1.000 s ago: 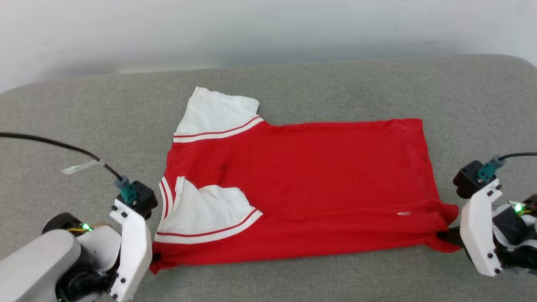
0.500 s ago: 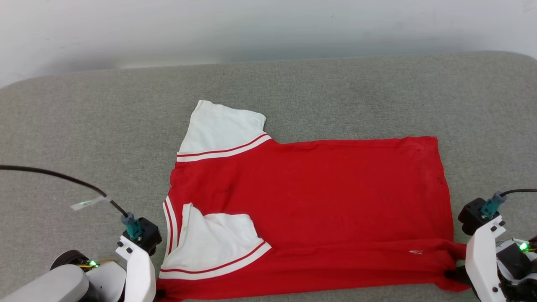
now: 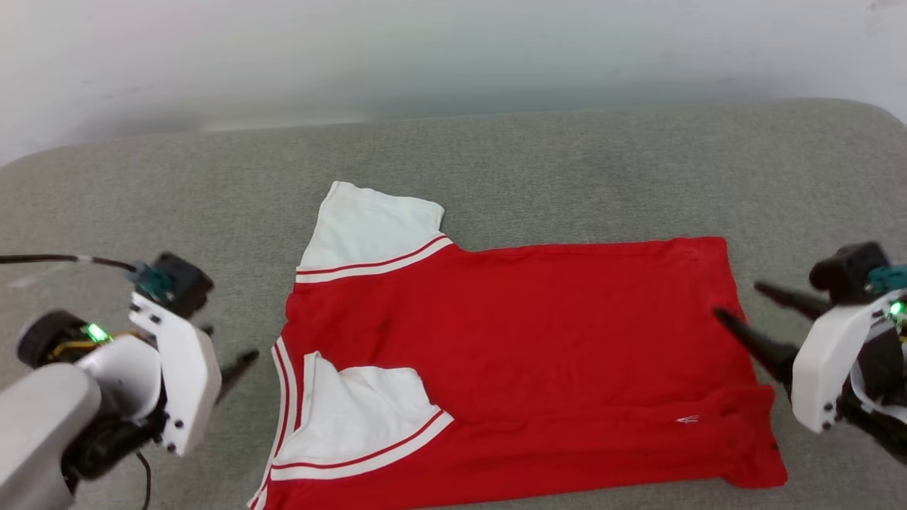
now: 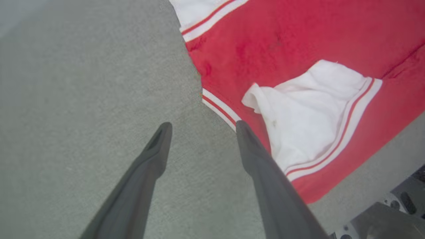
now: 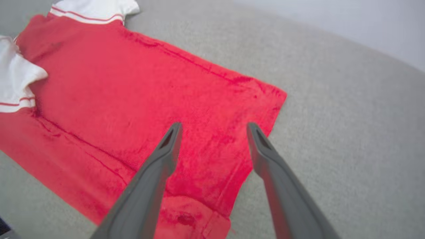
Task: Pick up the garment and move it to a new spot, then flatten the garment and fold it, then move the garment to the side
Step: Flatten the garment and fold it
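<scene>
Red garment (image 3: 524,354) lies spread between left gripper (image 4: 203,125) and right gripper (image 5: 214,126), both agape.

A grey fabric surface (image 3: 567,163) meets a plain pale wall (image 3: 453,49).

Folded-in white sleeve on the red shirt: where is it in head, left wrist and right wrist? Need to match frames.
Head view: folded-in sleeve sits lower left of centre, on the garment.
Left wrist view: folded-in sleeve sits right of centre.
Right wrist view: folded-in sleeve is at the left edge, partly cut off.
Shared landmark: the flat sleeve spread on the grey surface; top edge in left wrist, top left in right wrist.
</scene>
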